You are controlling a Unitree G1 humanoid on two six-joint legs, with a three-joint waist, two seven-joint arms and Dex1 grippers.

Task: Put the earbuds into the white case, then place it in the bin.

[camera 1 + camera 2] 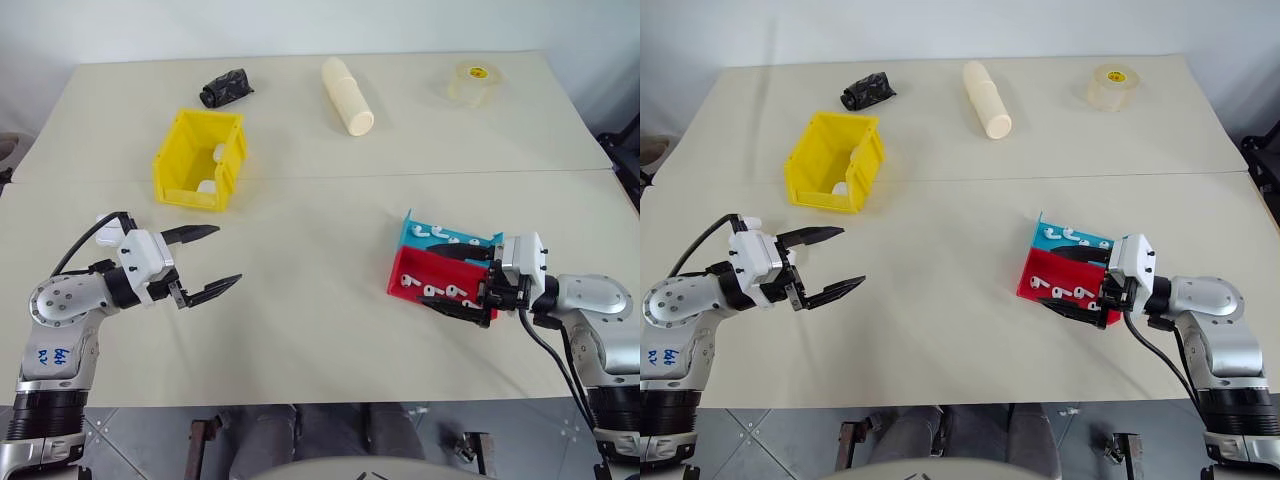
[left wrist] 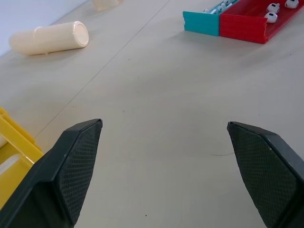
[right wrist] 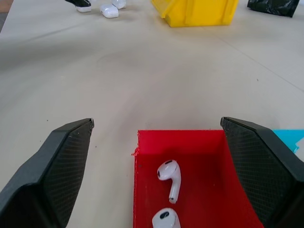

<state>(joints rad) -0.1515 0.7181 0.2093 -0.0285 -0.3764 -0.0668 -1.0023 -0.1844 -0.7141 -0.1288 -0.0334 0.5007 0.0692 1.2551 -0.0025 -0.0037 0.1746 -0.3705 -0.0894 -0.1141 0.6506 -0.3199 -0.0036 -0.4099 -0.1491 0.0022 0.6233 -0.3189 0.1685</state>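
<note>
The yellow bin [image 1: 176, 160] stands at the left rear of the table, and two small white rounded items that look like the white case [image 1: 218, 152] lie inside it. Several earbuds [image 3: 170, 178] lie in a red tray [image 1: 405, 270] and in the teal tray [image 1: 415, 233] joined to it at the right front. My right gripper [image 1: 432, 276] is open over the red tray, one finger along the seam with the teal tray, the other along the tray's outer edge. It holds nothing. My left gripper [image 1: 225, 256] hangs open and empty in front of the bin, over bare table.
A cream cylinder roll [image 1: 347, 95] lies at the rear middle, a crumpled black item [image 1: 226, 87] behind the bin, and a clear tape roll [image 1: 472, 82] at the rear right. A seam [image 1: 330, 177] crosses the table between bin and trays.
</note>
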